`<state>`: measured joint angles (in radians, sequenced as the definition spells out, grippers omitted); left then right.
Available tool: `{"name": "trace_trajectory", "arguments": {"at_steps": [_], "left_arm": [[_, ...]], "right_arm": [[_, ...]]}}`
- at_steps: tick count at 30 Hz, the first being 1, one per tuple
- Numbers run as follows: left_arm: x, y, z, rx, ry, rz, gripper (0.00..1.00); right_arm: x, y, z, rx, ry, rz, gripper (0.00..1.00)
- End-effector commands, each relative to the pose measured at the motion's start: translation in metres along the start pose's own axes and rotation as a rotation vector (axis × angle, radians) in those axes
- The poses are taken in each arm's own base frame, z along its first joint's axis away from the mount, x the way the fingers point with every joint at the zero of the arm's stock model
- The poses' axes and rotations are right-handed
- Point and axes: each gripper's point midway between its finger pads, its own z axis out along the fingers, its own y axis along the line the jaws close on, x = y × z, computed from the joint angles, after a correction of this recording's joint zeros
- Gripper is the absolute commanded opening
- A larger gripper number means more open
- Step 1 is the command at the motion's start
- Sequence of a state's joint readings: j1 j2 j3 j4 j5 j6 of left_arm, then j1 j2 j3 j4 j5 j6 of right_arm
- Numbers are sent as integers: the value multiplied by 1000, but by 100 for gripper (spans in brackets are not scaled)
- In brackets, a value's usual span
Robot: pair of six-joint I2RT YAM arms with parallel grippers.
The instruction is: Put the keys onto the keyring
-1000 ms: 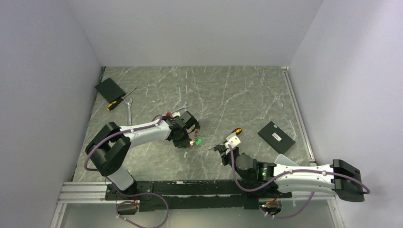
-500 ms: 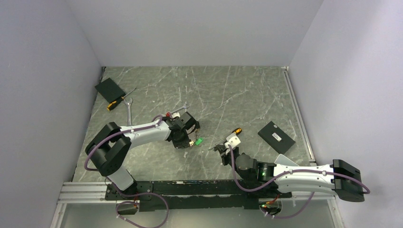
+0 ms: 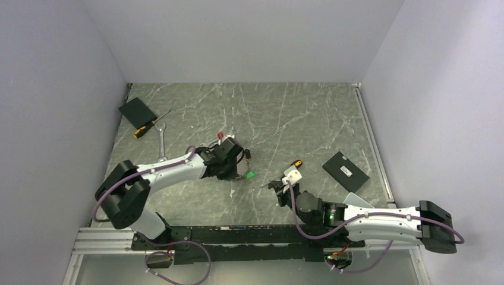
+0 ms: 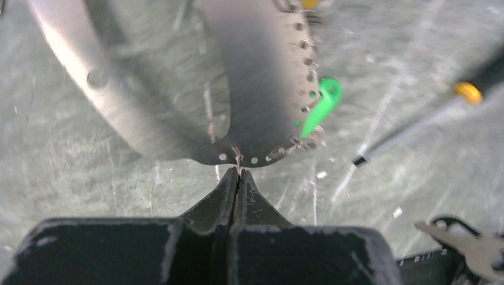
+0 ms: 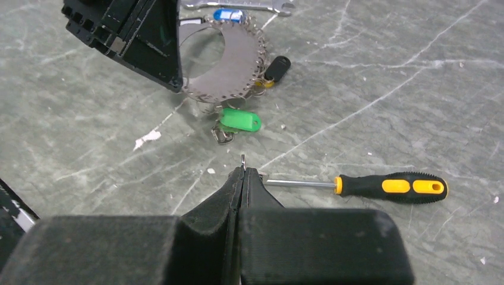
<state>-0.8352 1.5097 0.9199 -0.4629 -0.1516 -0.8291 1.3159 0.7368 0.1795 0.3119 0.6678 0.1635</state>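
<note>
The keyring (image 5: 199,44), a thin silver hoop joined to a perforated crescent plate (image 5: 235,62), is held just above the table. Keys hang from it: green head (image 5: 239,121), black head (image 5: 277,66), yellow head (image 5: 261,85), blue head (image 5: 229,15). My left gripper (image 4: 238,169) is shut on a thin wire at the plate's edge; it also shows in the top view (image 3: 235,171). My right gripper (image 5: 243,166) is shut on a thin silver key seen edge-on, a little in front of the green key. This key also shows in the left wrist view (image 4: 469,246).
An orange-and-black screwdriver (image 5: 386,186) lies right of my right gripper. A silver wrench (image 5: 238,5) lies behind the ring. At the back left are a black box (image 3: 136,111), a second screwdriver (image 3: 142,129) and a wrench (image 3: 161,142). Another black box (image 3: 345,171) is at right.
My left arm has risen and turned its wrist, shifting the keyring slightly back and right; the black key now shows. My right arm has barely moved.
</note>
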Motion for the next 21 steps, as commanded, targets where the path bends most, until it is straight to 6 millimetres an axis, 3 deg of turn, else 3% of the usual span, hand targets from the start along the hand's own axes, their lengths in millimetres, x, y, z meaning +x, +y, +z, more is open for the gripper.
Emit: {"name": "trace_trajectory", "arguments": {"at_steps": [1, 10, 15, 21], "left_arm": [[-27, -42, -33, 262, -126, 334, 0], [-31, -59, -89, 482, -263, 716, 0], [-28, -66, -129, 639, -450, 960, 0], [-23, -67, -162, 729, -601, 1097, 0]], "right_arm": [[-44, 9, 0, -21, -76, 66, 0], [-84, 21, -9, -109, -136, 79, 0], [-107, 34, -18, -202, -178, 57, 0], [-122, 63, -25, -360, -193, 34, 0]]}}
